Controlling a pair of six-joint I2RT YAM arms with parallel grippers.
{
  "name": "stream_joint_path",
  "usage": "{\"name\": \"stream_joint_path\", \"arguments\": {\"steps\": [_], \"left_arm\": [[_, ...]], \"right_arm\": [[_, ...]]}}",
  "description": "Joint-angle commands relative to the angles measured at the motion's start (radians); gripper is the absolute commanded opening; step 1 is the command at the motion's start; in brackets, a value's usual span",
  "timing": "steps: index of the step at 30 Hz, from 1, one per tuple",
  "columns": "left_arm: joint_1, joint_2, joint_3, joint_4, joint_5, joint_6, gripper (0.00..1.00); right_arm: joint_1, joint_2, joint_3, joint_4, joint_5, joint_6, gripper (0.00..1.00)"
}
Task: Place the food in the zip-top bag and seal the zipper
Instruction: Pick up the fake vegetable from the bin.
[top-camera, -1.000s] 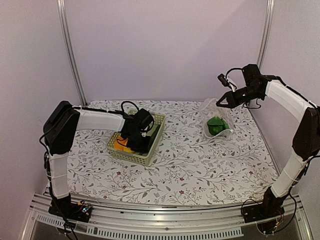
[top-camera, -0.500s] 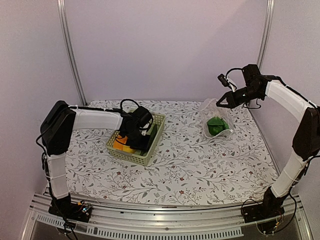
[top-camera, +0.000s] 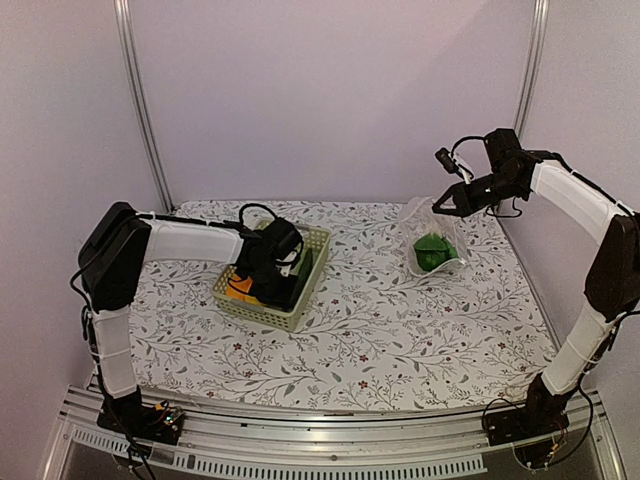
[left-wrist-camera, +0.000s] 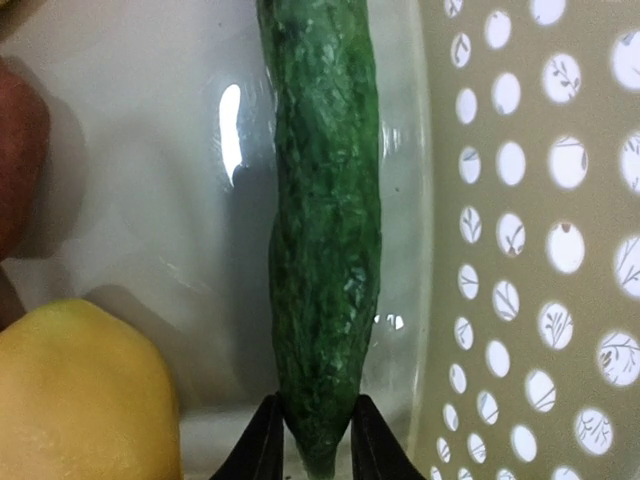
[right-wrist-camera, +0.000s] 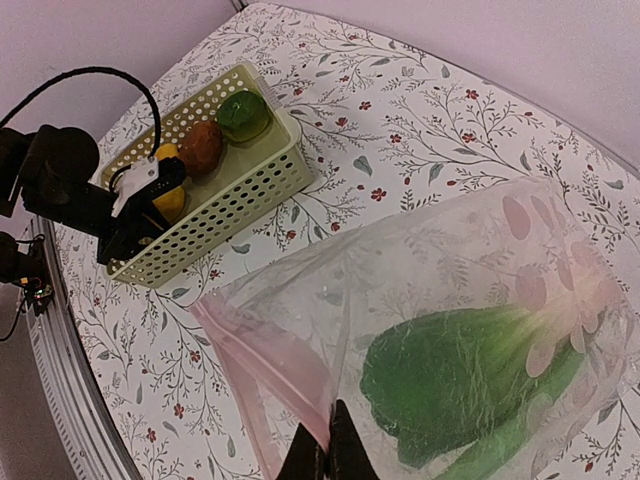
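Note:
Inside the pale green basket (top-camera: 292, 316), my left gripper (left-wrist-camera: 318, 445) has its two fingers pressed on either side of the tip of a dark green cucumber (left-wrist-camera: 325, 230). The cucumber lies along the basket's perforated wall (left-wrist-camera: 530, 250). A yellow piece (left-wrist-camera: 80, 390) and a brown piece (left-wrist-camera: 20, 170) lie beside it. At the back right, my right gripper (right-wrist-camera: 328, 450) is shut on the pinkish zipper (right-wrist-camera: 265, 360) edge of the clear zip-top bag (right-wrist-camera: 450, 290), holding its mouth up. Green bok choy (right-wrist-camera: 470, 385) lies in the bag.
In the right wrist view the basket (right-wrist-camera: 230, 200) also holds a yellow-green piece (right-wrist-camera: 243, 115) at its far end. The floral tablecloth (top-camera: 380, 330) spreads between basket and bag. Metal posts (top-camera: 140, 100) stand at the back corners.
My left gripper has shifted slightly inside the basket and its fingers have narrowed onto the cucumber. The right arm and the bag have not moved.

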Motion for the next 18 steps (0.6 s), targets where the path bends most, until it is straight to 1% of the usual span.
{"name": "stream_joint_path", "arguments": {"steps": [1,4,9,12,18], "left_arm": [[0.005,0.017,0.004,0.015,0.002,0.002,0.21],[0.001,-0.004,0.014,-0.003,-0.043,0.006,0.13],[-0.005,-0.061,0.035,-0.079,-0.11,0.03,0.07],[-0.005,-0.11,0.036,-0.114,-0.125,0.038,0.01],[-0.006,-0.239,0.071,-0.178,-0.106,0.043,0.0]], "right_arm": [[0.006,-0.013,-0.011,0.007,-0.013,-0.007,0.0],[0.006,-0.013,-0.012,0.008,-0.007,-0.01,0.0],[0.005,-0.014,-0.012,0.007,0.011,-0.019,0.0],[0.006,-0.012,0.006,0.008,0.03,-0.022,0.0],[0.006,0.011,0.072,0.002,0.068,-0.028,0.0]]}}
